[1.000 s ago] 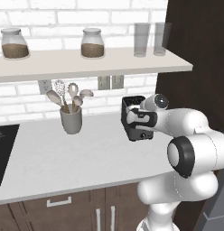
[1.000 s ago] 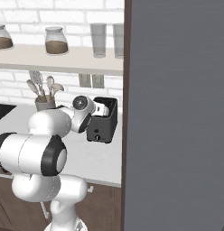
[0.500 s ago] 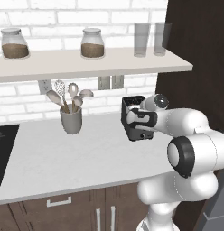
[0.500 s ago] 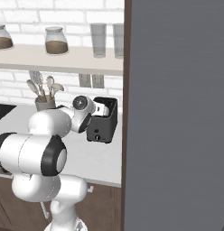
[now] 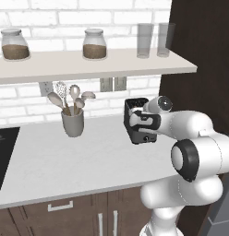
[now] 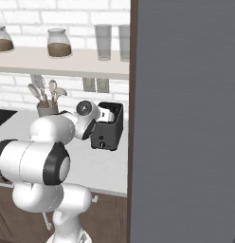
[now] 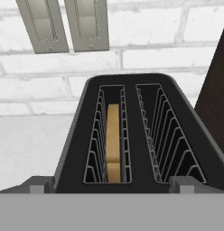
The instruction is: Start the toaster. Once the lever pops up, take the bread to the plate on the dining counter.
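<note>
So the white worktop (image 5: 65,166) runs along the brick wall, and the toaster (image 5: 140,120) sits near its right end, close to the back edge, a small gap away from the tall dark cabinet side (image 5: 199,69). Two grey wall switches (image 7: 64,25) sit on the brick just above it. Further left, near the back edge, there's a grey utensil cup (image 5: 72,122) full of spoons and a whisk, well apart from the toaster.

The toaster looks like a rigid little box, probably heavy enough not to slide from a light push, but I'd still press its lever straight down, not sideways. I can't make out the lever in these shots, so no clue exactly where it sits.

The gripper (image 7: 112,185) hovers right over the near edge of the toaster, looking down into the two slots, jaws spread fully wide with nothing between them.

The bread (image 7: 113,142) stands on edge deep in the left slot as the hand view shows it, between the wire guides, with just its thin tan top edge showing. My guess: it's light, stiff-ish and crumbly, so a hard squeeze could crack it. Best hold is probably a pinch across the flat faces near the top edge, once it rides higher, then a straight lift so it doesn't snag on the wires.
</note>
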Available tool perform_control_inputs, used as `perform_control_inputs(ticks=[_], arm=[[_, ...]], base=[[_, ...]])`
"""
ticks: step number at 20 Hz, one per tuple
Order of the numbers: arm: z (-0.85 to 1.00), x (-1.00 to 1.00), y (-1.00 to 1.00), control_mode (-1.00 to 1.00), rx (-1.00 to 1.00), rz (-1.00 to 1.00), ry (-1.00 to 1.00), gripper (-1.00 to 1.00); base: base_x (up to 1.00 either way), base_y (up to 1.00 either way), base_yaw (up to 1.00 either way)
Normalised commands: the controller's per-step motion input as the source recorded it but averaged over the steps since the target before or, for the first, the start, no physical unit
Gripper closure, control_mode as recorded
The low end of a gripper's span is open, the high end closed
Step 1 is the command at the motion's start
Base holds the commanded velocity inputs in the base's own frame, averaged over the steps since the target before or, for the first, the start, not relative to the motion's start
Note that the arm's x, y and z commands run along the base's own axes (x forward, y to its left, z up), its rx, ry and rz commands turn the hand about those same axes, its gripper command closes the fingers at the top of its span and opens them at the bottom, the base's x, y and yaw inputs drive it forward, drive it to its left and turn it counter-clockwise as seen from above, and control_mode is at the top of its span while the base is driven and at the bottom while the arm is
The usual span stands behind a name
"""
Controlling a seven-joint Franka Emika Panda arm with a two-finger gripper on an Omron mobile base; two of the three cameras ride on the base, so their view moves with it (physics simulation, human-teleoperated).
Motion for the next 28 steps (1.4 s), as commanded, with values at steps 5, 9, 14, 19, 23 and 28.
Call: perform_control_inputs(ticks=[5, 9, 14, 19, 23, 28], arm=[[0.00, 0.00, 0.00, -1.00, 0.00, 0.00, 0.00, -1.00], [0.00, 0.00, 0.00, -1.00, 0.00, 0.00, 0.00, -1.00], [0.00, 0.00, 0.00, -1.00, 0.00, 0.00, 0.00, -1.00], [0.00, 0.00, 0.00, -1.00, 0.00, 0.00, 0.00, -1.00], [0.00, 0.00, 0.00, -1.00, 0.00, 0.00, 0.00, -1.00], [0.00, 0.00, 0.00, -1.00, 0.00, 0.00, 0.00, -1.00]], base=[[0.00, 0.00, 0.00], [0.00, 0.00, 0.00], [0.00, 0.00, 0.00], [0.00, 0.00, 0.00], [0.00, 0.00, 0.00], [0.00, 0.00, 0.00]])
